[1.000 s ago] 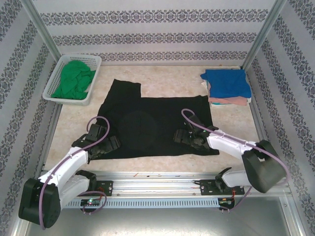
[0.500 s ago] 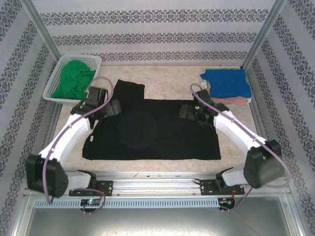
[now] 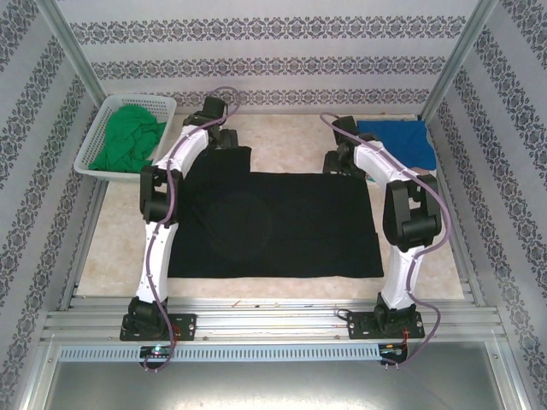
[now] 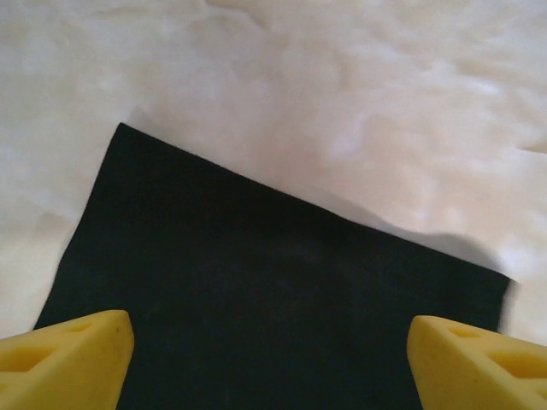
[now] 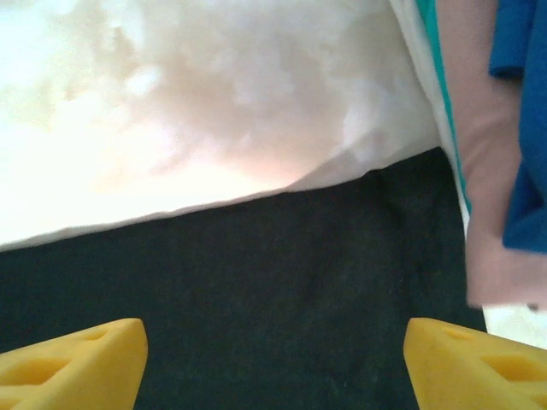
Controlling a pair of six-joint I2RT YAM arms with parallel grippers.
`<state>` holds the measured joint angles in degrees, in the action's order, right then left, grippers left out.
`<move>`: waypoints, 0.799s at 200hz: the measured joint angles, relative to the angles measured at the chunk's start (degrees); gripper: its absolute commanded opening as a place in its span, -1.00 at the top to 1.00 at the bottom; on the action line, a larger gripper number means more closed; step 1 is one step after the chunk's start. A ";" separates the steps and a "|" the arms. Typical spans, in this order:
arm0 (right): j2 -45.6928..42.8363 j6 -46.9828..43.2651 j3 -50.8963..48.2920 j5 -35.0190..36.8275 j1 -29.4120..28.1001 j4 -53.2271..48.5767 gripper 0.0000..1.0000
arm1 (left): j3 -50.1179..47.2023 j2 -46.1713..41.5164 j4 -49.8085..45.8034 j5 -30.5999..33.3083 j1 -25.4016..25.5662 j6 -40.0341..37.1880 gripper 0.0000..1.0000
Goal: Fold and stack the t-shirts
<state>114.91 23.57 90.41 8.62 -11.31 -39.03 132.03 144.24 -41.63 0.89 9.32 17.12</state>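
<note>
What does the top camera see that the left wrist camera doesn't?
Top view: the basket holding the green shirt, and the blue shirt at the far right. Left wrist view: the left gripper up close, its yellow fingers wide apart. Both: the black shirt lying flat on the table.
</note>
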 measured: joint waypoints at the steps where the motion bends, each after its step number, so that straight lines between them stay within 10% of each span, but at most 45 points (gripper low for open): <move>1: 0.11 0.00 0.07 -0.02 0.02 0.00 -0.56 | 0.31 0.26 -0.09 0.02 -0.02 0.00 -0.58; 160: 2.21 -0.44 -3.08 -2.05 0.33 0.26 -0.54 | 9.66 8.94 1.62 4.68 -4.22 4.70 -0.40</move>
<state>117.12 23.14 87.33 6.57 -10.98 -38.76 141.69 153.18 -40.01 5.56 5.10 21.82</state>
